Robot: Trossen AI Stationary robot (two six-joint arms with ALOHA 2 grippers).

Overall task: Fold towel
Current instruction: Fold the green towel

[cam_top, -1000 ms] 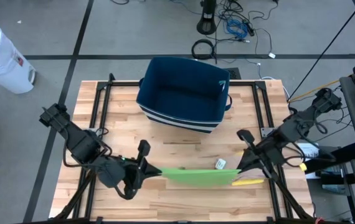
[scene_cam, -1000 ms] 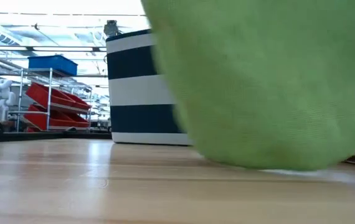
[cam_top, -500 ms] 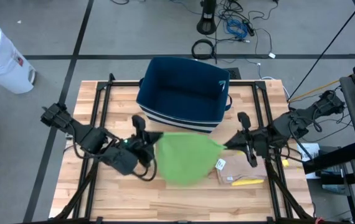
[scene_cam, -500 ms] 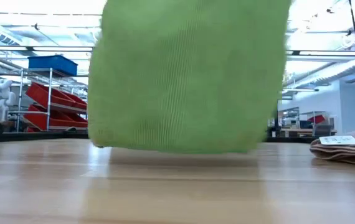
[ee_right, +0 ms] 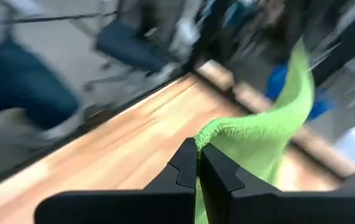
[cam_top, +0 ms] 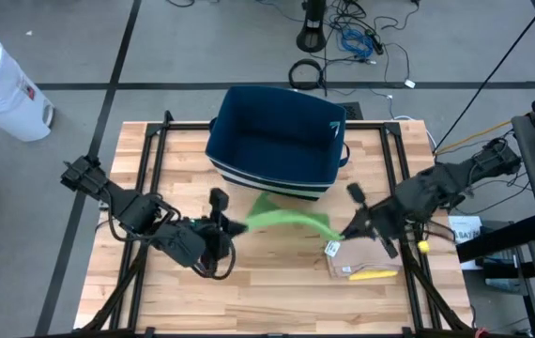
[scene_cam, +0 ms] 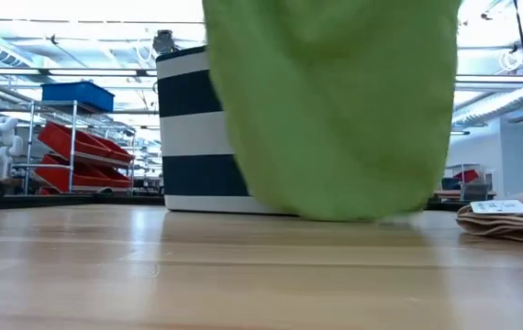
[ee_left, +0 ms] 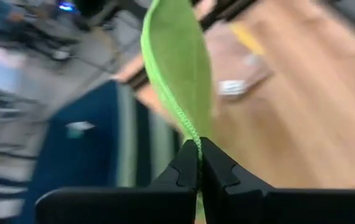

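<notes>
Rig check, my view | left black jointed arm: matte links, bulky joint housings | right black jointed arm: same build, thin cables trailing alongside | my wrist views: paired dark angular fingers, smooth, unmarked

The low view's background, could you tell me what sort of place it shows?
Probably a lab or workshop: red bins on metal shelving, a white robot arm at the far left, and bare ceiling trusses.
</notes>
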